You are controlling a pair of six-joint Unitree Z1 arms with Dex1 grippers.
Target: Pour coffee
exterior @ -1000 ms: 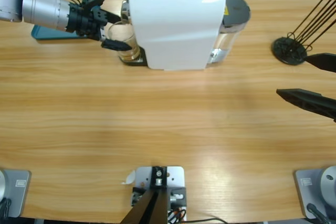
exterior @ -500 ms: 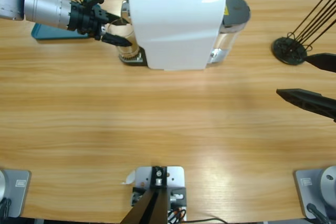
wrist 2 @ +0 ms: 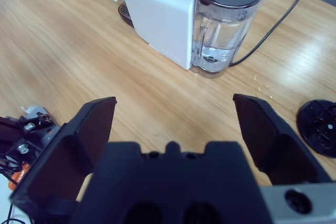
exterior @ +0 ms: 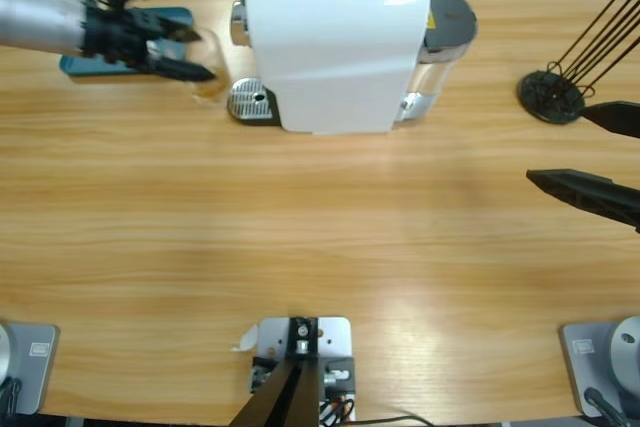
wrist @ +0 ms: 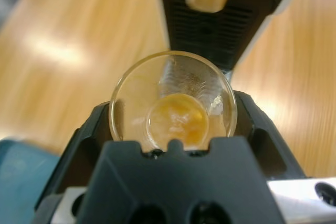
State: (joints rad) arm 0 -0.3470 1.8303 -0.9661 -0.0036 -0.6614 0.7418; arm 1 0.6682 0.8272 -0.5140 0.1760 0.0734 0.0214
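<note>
A clear drinking glass sits between the jaws of my left gripper, which is shut on it. The coffee is a shallow amber layer at the glass's bottom. In the high view the left gripper holds the glass just left of the white coffee machine, clear of its metal drip tray. My right gripper hangs open at the table's right edge with nothing in it; in its own view the right gripper looks toward the machine.
A teal flat object lies behind the left arm at the far left. The machine's water tank stands on its right side, with a black cable trailing off. A black wire stand is at the far right.
The left gripper has drawn the glass leftward off the drip tray and away from the machine. The right arm has not moved.
</note>
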